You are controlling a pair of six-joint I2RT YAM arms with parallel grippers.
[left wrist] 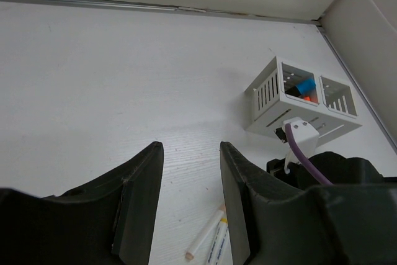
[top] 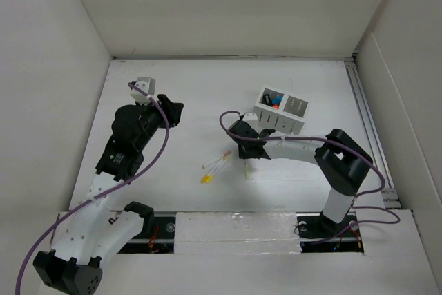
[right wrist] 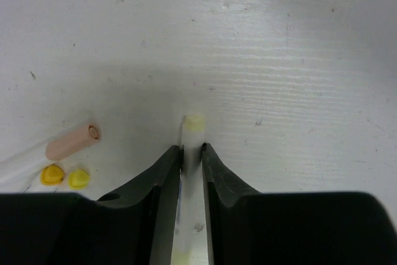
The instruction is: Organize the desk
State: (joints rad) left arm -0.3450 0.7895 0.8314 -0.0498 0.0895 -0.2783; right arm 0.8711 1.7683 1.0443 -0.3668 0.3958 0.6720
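The white desk (top: 186,81) holds several white markers (top: 215,165) with yellow and pink tips near its middle. My right gripper (top: 247,158) is closing on a white marker with a pale yellow tip (right wrist: 194,122) that lies on the desk (right wrist: 279,41). A pink-capped marker (right wrist: 73,142) and two yellow caps (right wrist: 65,176) lie to its left. My left gripper (top: 173,110) is open and empty above the desk's left half; in its wrist view two loose markers (left wrist: 208,234) lie on the desk beyond the fingers.
A white slotted two-compartment organizer (top: 282,110) stands at the back right, with blue and orange items in one compartment (left wrist: 304,88). White wall panels (top: 62,67) enclose the desk on three sides. A metal rail (top: 366,122) runs along the right edge.
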